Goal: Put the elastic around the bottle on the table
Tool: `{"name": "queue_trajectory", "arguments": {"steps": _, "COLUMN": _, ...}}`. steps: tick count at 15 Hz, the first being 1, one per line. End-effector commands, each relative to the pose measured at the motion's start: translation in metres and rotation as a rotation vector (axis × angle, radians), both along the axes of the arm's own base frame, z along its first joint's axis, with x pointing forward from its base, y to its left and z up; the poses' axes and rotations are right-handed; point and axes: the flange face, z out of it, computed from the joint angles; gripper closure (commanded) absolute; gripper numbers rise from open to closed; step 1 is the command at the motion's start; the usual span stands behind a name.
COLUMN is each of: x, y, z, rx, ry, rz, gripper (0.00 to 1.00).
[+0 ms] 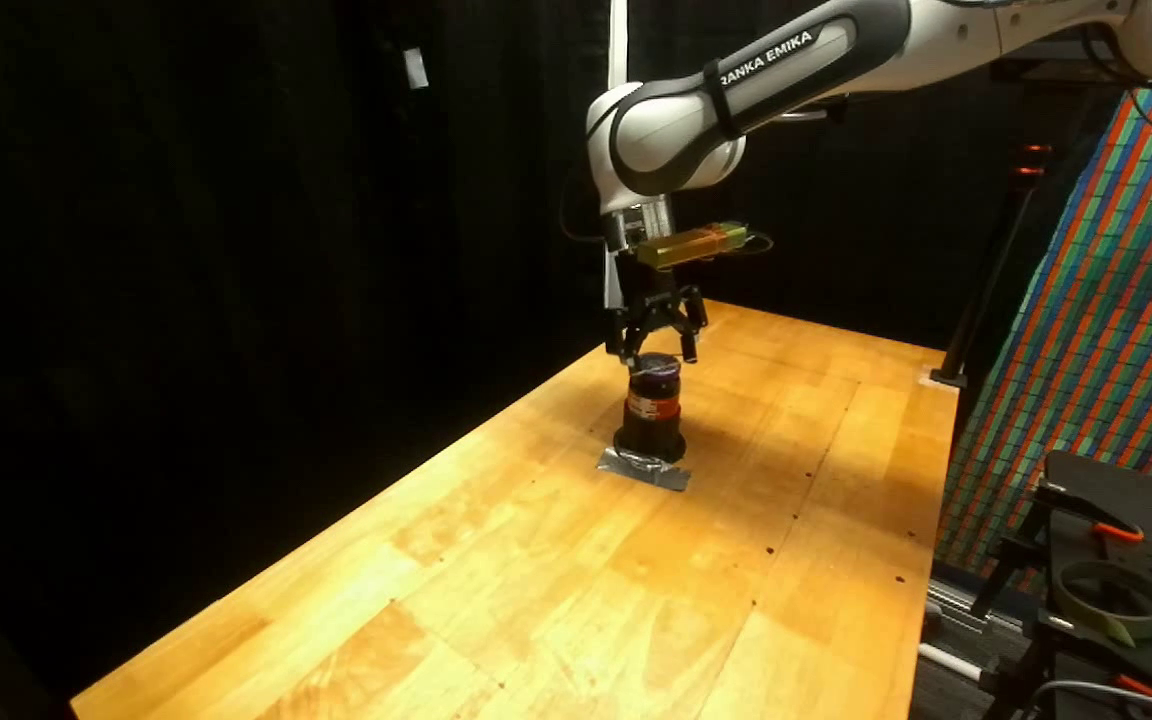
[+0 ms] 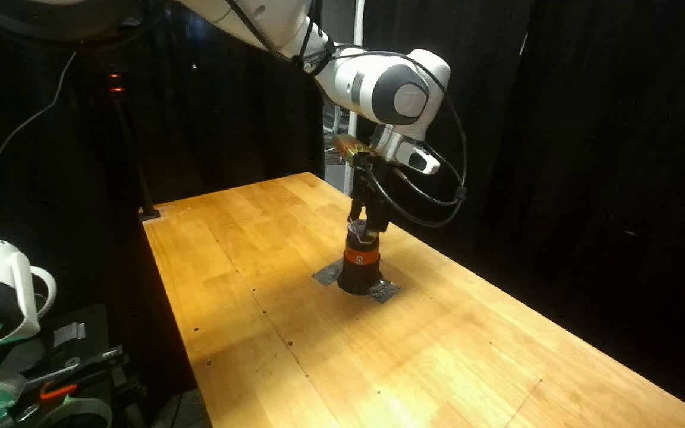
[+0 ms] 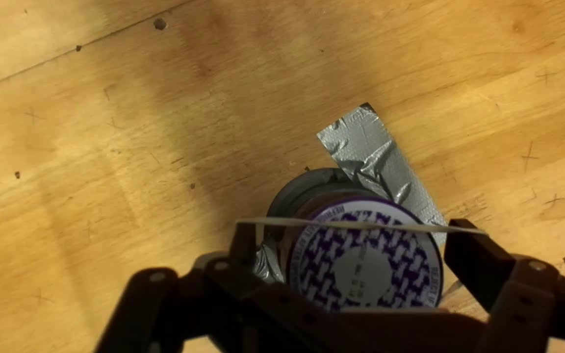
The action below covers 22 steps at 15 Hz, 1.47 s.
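The dark bottle (image 1: 653, 408) with an orange-red band stands upright on the wooden table (image 1: 576, 600); it also shows in an exterior view (image 2: 361, 257). In the wrist view its round purple and white lid (image 3: 363, 269) faces me. My gripper (image 3: 353, 233) is open, directly above the bottle, with one finger on each side of the lid. The pale elastic (image 3: 331, 224) is stretched between the two fingertips and crosses over the lid. It shows as a thin pale line near the bottle's top in both exterior views. The elastic's near side is partly hidden by the gripper.
Grey tape (image 3: 395, 166) lies at the bottle's black base, holding it to the table; it also shows in an exterior view (image 1: 644, 470). A dark post (image 2: 131, 154) stands at a table corner. A side cart (image 1: 1126, 560) with a tape roll stands beside the table.
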Motion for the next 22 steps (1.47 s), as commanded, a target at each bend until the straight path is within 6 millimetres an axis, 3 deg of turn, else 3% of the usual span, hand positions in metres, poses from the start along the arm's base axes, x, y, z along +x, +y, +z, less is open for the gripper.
{"name": "queue_trajectory", "arguments": {"steps": 1, "x": -0.024, "y": -0.003, "z": 0.004, "rx": 0.035, "ry": 0.007, "rz": -0.016, "gripper": 0.0}}
{"name": "queue_trajectory", "arguments": {"steps": 6, "x": -0.043, "y": 0.0, "z": -0.007, "rx": 0.013, "ry": -0.044, "rz": -0.036, "gripper": 0.0}}
{"name": "queue_trajectory", "arguments": {"steps": 7, "x": -0.046, "y": 0.0, "z": -0.009, "rx": 0.009, "ry": -0.064, "rz": -0.045, "gripper": 0.04}}
{"name": "queue_trajectory", "arguments": {"steps": 8, "x": -0.049, "y": 0.0, "z": -0.009, "rx": 0.004, "ry": -0.084, "rz": -0.052, "gripper": 0.26}}
{"name": "queue_trajectory", "arguments": {"steps": 10, "x": -0.056, "y": 0.0, "z": -0.008, "rx": -0.001, "ry": -0.12, "rz": -0.062, "gripper": 0.3}}
{"name": "queue_trajectory", "arguments": {"steps": 17, "x": -0.087, "y": 0.005, "z": -0.002, "rx": -0.012, "ry": -0.198, "rz": -0.076, "gripper": 0.85}}
{"name": "queue_trajectory", "arguments": {"steps": 18, "x": -0.091, "y": 0.004, "z": -0.002, "rx": -0.013, "ry": -0.205, "rz": -0.073, "gripper": 0.91}}
{"name": "queue_trajectory", "arguments": {"steps": 22, "x": -0.102, "y": 0.011, "z": 0.009, "rx": -0.037, "ry": -0.329, "rz": -0.052, "gripper": 0.96}}
